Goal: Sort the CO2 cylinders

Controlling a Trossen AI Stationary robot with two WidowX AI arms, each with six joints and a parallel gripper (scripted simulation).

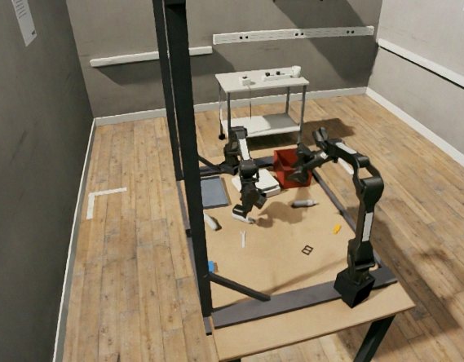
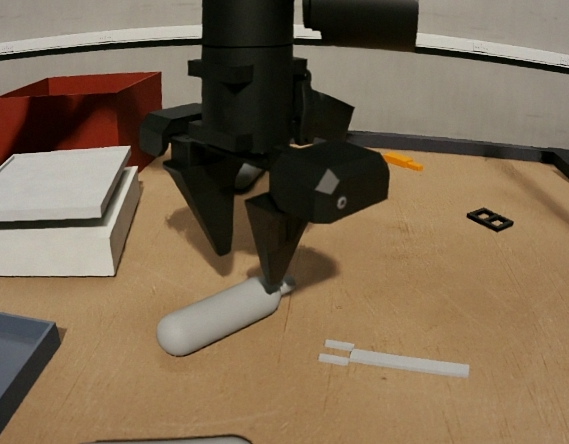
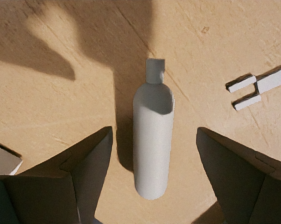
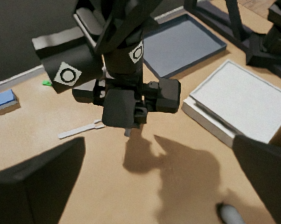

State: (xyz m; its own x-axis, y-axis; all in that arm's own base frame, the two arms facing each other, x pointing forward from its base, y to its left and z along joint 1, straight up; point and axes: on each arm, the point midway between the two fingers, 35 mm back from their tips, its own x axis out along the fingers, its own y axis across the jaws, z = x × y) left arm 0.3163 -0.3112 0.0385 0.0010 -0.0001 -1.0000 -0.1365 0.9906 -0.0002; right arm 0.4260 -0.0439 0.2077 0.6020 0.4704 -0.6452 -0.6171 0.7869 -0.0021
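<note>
A grey CO2 cylinder lies on the table beside the tray. My left gripper is partly open and points down over this cylinder, one finger on each side with gaps, not gripping. A second cylinder lies near the red scrap bin. A third cylinder lies in front of the tray. My right gripper is open and empty, raised by the bin. No stamps or scale reading are legible.
The white scale stands between tray and bin, with nothing visible on it. A white fork-ended tool, an orange piece and a blue block lie around.
</note>
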